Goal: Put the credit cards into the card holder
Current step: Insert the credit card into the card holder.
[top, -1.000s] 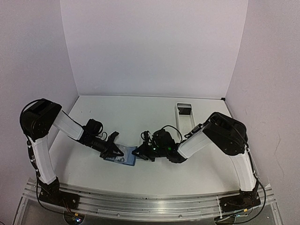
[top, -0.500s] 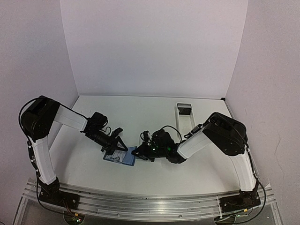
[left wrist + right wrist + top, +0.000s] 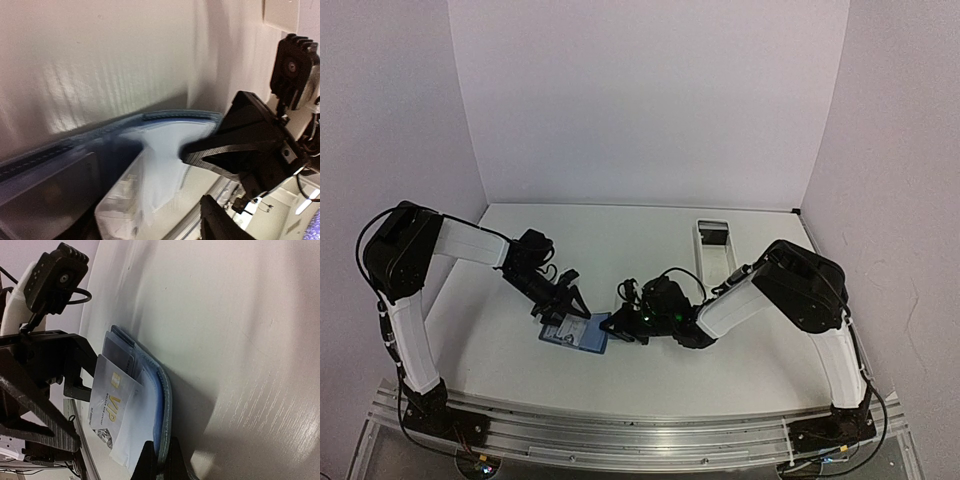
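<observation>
The card holder is a blue wallet lying open near the table's front. My right gripper is shut on its right edge; the right wrist view shows both fingers pinching the stitched blue rim. A white credit card with gold "VIP" print sticks out of an inner pocket, and a dark card sits in a pocket behind it. My left gripper hovers open over the wallet's far left side, holding nothing. In the left wrist view the pale card lies beyond the open fingers.
A long white tray stands at the back right with a dark item in its far end. The metal rail runs along the table's near edge.
My left gripper, shut at the wallet a second ago, has opened and drawn back slightly toward the far side. The right gripper and the wallet have stayed put.
</observation>
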You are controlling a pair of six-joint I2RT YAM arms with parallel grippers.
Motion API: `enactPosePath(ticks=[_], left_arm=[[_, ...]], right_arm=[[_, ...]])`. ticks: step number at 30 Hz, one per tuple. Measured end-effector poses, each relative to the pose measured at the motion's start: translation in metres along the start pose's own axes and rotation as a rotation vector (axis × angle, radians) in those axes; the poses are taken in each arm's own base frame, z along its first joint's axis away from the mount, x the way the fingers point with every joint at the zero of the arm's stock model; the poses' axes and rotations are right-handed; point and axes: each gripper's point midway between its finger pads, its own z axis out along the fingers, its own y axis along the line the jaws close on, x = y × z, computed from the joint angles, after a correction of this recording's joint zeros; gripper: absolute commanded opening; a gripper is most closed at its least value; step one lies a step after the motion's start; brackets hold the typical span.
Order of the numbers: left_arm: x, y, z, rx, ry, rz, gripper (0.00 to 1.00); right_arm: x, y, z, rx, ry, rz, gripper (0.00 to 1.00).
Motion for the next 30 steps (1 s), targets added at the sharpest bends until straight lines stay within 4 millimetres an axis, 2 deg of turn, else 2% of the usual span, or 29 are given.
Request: enactPosePath(ticks=[3,7,12,18,24,30], left_arm=[[0.001,0.009,-0.001,-0.044,-0.002,-0.023,0.46],[0.001,0.012,-0.002,-0.063,-0.007,-0.031,0.45],[0.000,0.016,-0.002,-0.084,-0.014,-0.048,0.17],[0.000,0.023,-0.005,-0.106,-0.017,-0.083,0.01],[-0.002,0.014,-0.007,-0.059,-0.022,-0.098,0.00],[0.001,0.016,-0.001,0.003,-0.036,-0.118,0.00]], right_arm=[[0.000,0.000,0.000,0.000,0.000,-0.002,0.00],[0.000,0.000,0.000,0.000,0.003,-0.002,0.00],[0.000,0.001,0.000,-0.001,0.005,-0.002,0.00],[0.001,0.001,0.000,-0.002,0.007,-0.002,0.00],[0.001,0.001,0.000,-0.002,0.007,-0.003,0.00],[0.001,0.001,0.000,-0.002,0.009,-0.005,0.00]])
